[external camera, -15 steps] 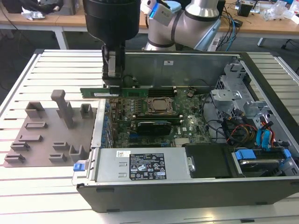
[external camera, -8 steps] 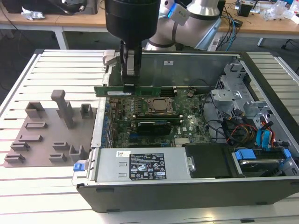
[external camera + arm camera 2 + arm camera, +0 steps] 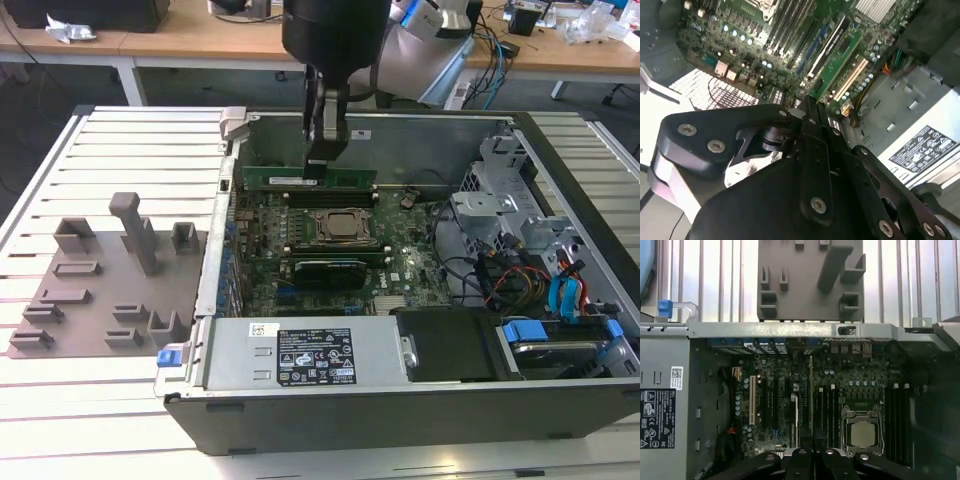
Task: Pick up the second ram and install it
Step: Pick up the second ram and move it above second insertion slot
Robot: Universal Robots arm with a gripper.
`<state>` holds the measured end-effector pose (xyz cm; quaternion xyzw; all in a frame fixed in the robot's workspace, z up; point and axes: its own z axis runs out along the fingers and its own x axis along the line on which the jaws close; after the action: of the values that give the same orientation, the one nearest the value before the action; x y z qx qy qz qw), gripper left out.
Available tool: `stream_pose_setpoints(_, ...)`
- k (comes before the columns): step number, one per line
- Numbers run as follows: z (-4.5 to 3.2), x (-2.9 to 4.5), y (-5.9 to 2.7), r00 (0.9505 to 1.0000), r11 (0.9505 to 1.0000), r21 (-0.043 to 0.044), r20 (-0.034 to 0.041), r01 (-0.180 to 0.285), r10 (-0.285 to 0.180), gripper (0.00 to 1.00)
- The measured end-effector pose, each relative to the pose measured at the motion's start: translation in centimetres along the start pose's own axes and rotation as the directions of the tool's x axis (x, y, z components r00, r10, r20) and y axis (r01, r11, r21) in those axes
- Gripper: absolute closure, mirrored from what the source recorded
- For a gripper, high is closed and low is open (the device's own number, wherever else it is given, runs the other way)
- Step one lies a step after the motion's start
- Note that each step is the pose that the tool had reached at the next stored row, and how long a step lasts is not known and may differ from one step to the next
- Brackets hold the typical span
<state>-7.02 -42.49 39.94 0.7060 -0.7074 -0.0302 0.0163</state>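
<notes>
In the exterior view my gripper (image 3: 322, 165) reaches down into the open computer case (image 3: 215, 300) and is shut on the second ram (image 3: 275, 178). This long green stick is held level and on edge above the motherboard (image 3: 400, 265), just behind the CPU socket (image 3: 343, 228). In the first wrist view the second ram (image 3: 811, 390) appears edge-on as a thin line running out from my gripper (image 3: 813, 460). There it lies beside the memory slots (image 3: 827, 410) next to the CPU (image 3: 862, 434). In the second wrist view my gripper (image 3: 807, 106) hangs over the board.
A grey plastic tray (image 3: 95, 295) with upright blocks lies on the slatted table at the exterior view's left. Inside the case are the power supply (image 3: 300, 352) at the front and a drive cage with cables (image 3: 530, 265) at the right. Another green stick (image 3: 322, 268) sits in front of the socket.
</notes>
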Motion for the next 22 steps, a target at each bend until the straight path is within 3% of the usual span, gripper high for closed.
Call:
stream_pose_setpoints(3, 0.83, -0.55, -1.95, 1.0, 1.0, -0.0095, 0.0001, 0.0, 0.0, 0.87)
stream_pose_setpoints(7, 1.8, -0.79, -3.4, 1.0, 0.9999, -0.0172, 0.0002, 0.0, 0.0, 0.87)
stream_pose_setpoints(11, 3.07, -0.77, -5.48, 1.0, 0.9997, -0.0243, 0.0001, -0.001, 0.001, 0.87)
stream_pose_setpoints(16, 4.7, -0.74, -6.82, 1.0, 0.9996, -0.0266, 0.0004, -0.004, 0.004, 0.87)
stream_pose_setpoints(21, 4.83, -0.74, -6.84, 1.0, 0.9996, -0.0267, 0.0003, -0.004, 0.004, 0.87)
stream_pose_setpoints(22, 4.85, -0.74, -6.85, 1.0, 0.9998, -0.0211, 0.0002, -0.004, 0.004, 0.87)
